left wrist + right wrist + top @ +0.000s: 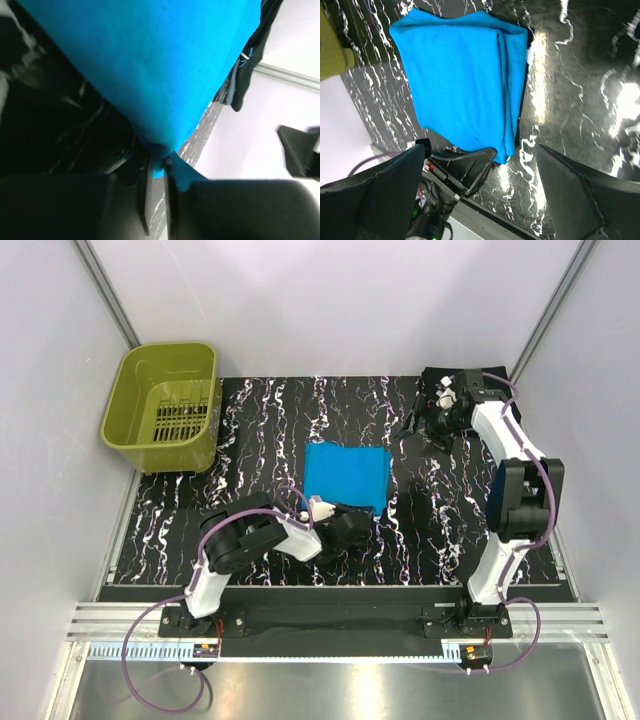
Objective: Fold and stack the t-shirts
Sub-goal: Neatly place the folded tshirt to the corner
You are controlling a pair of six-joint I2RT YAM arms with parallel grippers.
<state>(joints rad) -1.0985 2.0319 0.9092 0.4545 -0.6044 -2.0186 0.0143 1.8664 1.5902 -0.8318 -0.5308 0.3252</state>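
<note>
The turquoise-blue t-shirt lies folded into a rectangle in the middle of the mat. It also shows in the right wrist view. My left gripper sits at its near right corner, shut on a pinch of the blue cloth. The black t-shirt lies folded at the back right corner; the left wrist view shows its edge and blue-white mark. My right gripper hovers beside the black shirt, open wide and empty, facing the blue shirt.
An olive-green plastic basket stands at the back left corner, partly off the mat. The black marbled mat covers the table between grey walls. The left arm's gripper shows in the right wrist view.
</note>
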